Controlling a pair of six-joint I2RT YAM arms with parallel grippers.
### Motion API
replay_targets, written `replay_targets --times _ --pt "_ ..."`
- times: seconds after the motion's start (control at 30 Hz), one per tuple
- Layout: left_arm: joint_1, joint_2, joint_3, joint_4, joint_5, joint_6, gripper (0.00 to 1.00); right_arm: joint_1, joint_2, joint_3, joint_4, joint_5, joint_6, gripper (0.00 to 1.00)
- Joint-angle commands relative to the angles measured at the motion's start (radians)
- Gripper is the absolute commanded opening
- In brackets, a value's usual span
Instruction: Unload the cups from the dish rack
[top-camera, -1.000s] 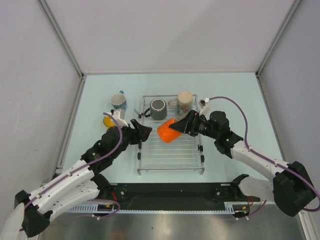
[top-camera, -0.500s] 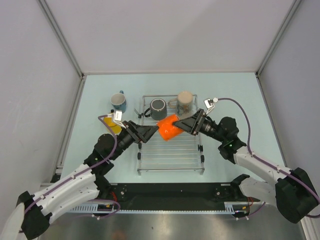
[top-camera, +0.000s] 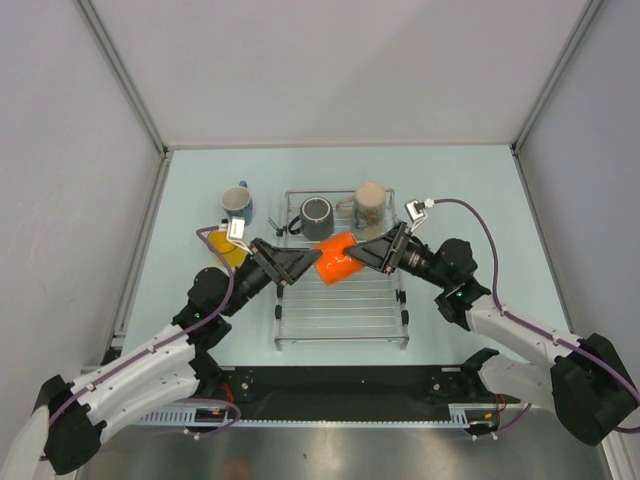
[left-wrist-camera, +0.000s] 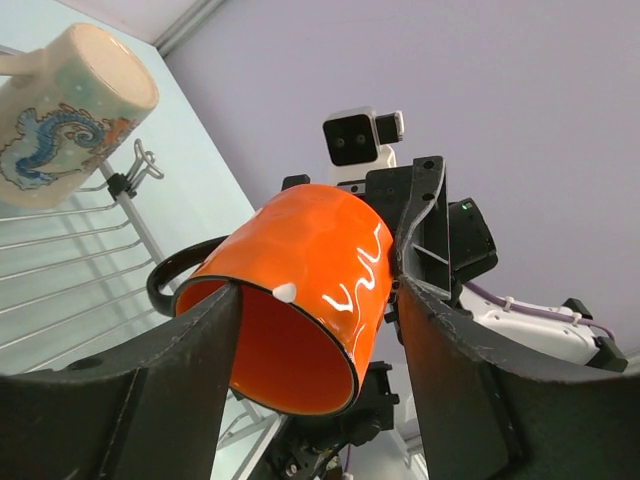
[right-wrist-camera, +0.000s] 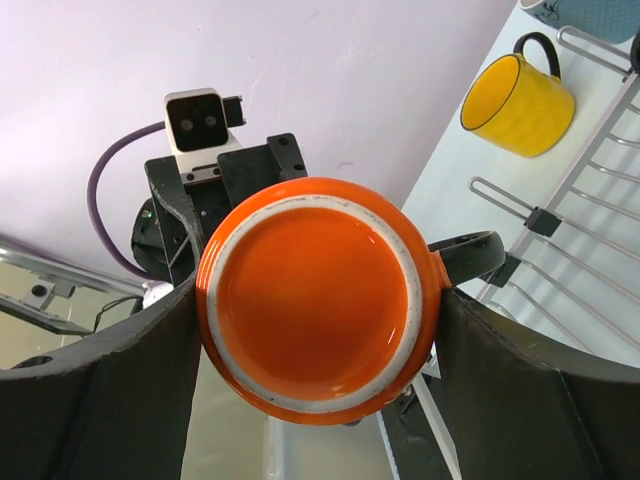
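Note:
The orange mug hangs above the dish rack, lying on its side. My right gripper is shut on its base end, one finger on each side. My left gripper is open at the mug's mouth, with one finger at the rim and the other a little off its outer wall. The dark grey mug and the beige mug stand at the rack's far end. The blue mug and the yellow mug are on the table left of the rack.
The left arm partly covers the yellow mug in the top view. The yellow mug shows whole in the right wrist view. White walls close the table on three sides. The beige mug, with a blue dragon print, shows in the left wrist view.
My right gripper lifted the orange mug. My left gripper moved right until its open fingers came around the mug's mouth.

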Motion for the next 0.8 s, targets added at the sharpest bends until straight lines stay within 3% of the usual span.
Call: replay_targets --times 0.0,0.4,0.57,0.67,0.7,0.77 --pt "-0.011 0.043 0.000 0.113 0.051 -0.045 0.68 0.028 0.016 0.020 0.160 0.000 0.025 0.00" --pt "-0.048 0.114 0.008 0.167 0.066 -0.045 0.38 0.098 0.068 0.024 0.220 -0.008 0.022 0.00" --pt "-0.056 0.141 0.009 0.192 0.084 -0.056 0.38 0.131 0.110 0.030 0.249 -0.018 0.030 0.00" --pt "-0.057 0.157 0.011 0.215 0.100 -0.057 0.15 0.147 0.133 0.033 0.268 -0.028 0.035 0.00" --pt "-0.057 0.160 0.014 0.215 0.103 -0.057 0.00 0.150 0.134 0.033 0.266 -0.032 0.036 0.00" --pt "-0.057 0.166 0.018 0.216 0.112 -0.059 0.00 0.157 0.143 0.035 0.265 -0.040 0.038 0.00"
